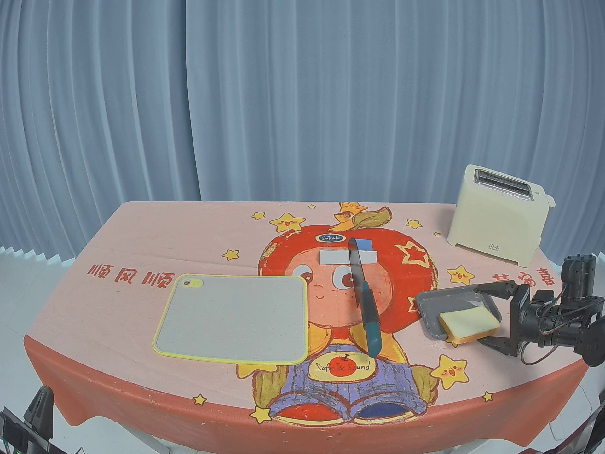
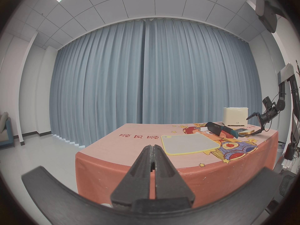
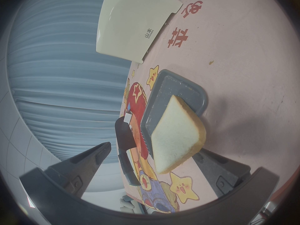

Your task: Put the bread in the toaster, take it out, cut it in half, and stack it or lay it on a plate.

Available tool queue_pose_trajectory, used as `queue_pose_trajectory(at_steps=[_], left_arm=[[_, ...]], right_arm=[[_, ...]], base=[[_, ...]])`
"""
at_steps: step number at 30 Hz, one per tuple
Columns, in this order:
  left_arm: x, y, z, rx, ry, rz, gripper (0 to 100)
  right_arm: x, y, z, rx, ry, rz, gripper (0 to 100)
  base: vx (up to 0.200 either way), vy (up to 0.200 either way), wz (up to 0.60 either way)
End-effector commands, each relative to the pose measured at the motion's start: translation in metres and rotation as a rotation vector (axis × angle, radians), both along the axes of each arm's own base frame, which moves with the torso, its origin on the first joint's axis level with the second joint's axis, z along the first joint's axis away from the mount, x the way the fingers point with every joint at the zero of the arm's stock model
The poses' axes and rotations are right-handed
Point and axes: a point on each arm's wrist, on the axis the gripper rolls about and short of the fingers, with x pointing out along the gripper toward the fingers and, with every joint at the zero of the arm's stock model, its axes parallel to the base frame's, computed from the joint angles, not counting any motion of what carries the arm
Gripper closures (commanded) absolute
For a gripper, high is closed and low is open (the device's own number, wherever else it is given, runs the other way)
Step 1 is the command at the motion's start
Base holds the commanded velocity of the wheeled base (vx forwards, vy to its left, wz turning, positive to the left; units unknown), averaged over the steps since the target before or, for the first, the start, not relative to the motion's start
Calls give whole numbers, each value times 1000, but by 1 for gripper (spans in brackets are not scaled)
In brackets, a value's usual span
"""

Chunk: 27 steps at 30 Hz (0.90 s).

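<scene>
Pink-clothed table, printed with a big cartoon figure and stars, rounded along the front edge. Nearest of all, low and off the table's near-left corner: left gripper, fingers pressed flat together with nothing between them, aimed toward the table. On the tabletop, close to the front edge and left of centre: grey cutting board with a yellow rim, lying flat. Just to its right, not touching it: knife, teal handle toward the front, dark blade pointing away and resting across a small white block with a blue piece against it. Further right, near the table's right edge: bread, a single pale slice with a tan crust, lying on the near end of a shallow grey tray and hanging over its rim. Level with the slice, at the table's right edge: right gripper, fingers spread wide, one on each side of the bread. Straddles the slice, grips nothing. Hard to tell whether either finger touches the crust. Beyond the tray, at the back right: cream toaster, upright, slots facing up, well apart from the bread. Behind everything: blue-grey curtain, hanging in long folds across the whole back.
</scene>
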Motion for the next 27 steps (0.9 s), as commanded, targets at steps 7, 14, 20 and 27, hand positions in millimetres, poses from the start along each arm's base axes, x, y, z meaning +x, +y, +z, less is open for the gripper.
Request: queue_pose_trajectory(at_steps=[7, 14, 20, 27], left_arm=[[0, 0, -5, -1, 3, 0, 100], [0, 0, -5, -1, 3, 0, 100], [0, 0, -5, -1, 3, 0, 100], [0, 0, -5, -1, 3, 0, 100]], right_arm=[[2, -3, 0, 6, -1, -5, 0], [2, -2, -9, 4, 41, 1, 100], [-1, -2, -13, 3, 61, 4, 100], [0, -2, -11, 2, 49, 4, 100]], base=[[0, 0, 0], [0, 0, 0], [0, 0, 0], [0, 0, 0]])
